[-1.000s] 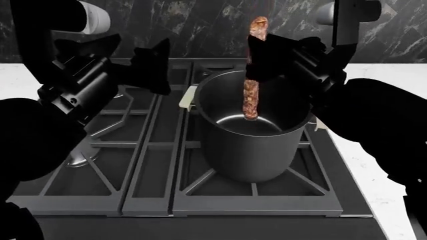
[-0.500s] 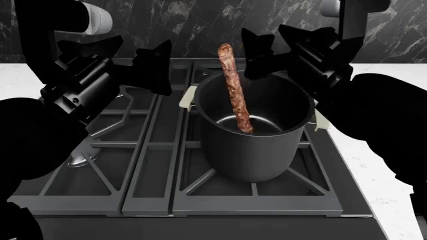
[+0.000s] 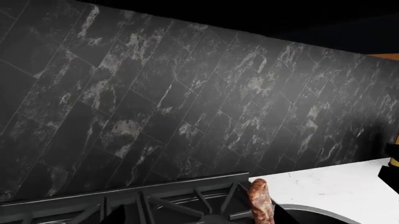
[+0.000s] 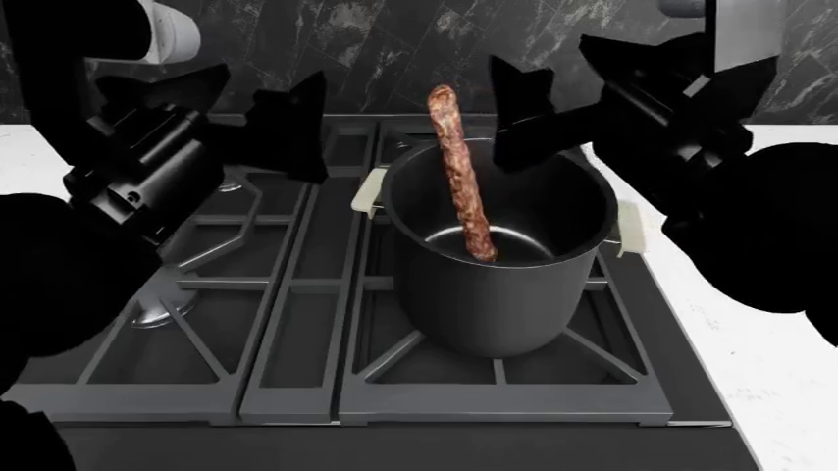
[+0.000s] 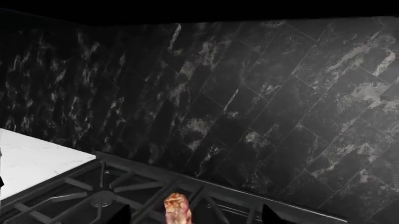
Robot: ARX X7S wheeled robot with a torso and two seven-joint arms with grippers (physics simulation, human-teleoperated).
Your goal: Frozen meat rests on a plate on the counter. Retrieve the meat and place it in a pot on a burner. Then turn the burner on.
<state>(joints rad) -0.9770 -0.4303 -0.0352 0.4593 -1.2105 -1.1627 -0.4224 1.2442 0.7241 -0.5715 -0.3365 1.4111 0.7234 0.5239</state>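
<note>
The meat (image 4: 461, 172) stands on end inside the pot (image 4: 497, 285), its lower end on the pot's floor and its upper end leaning past the far left rim. Nothing holds it. The pot sits on the right-hand grate (image 4: 497, 368) of the stove. My right gripper (image 4: 524, 113) is open and empty, just above the pot's far right rim, a little right of the meat's top. In the right wrist view the meat's tip (image 5: 177, 209) shows between the spread fingertips (image 5: 121, 215). My left gripper (image 4: 294, 128) hovers open over the left grates. The plate is out of view.
The dark stove top has more star-spoked grates at left, with a burner head (image 4: 157, 314) at the front left. The white counter (image 4: 772, 363) flanks the stove on both sides. A black marble-tiled wall (image 4: 392, 49) stands close behind.
My right gripper has opened and let the meat go. The meat dropped into the pot and tipped left against the rim. The right gripper has drawn off to the right.
</note>
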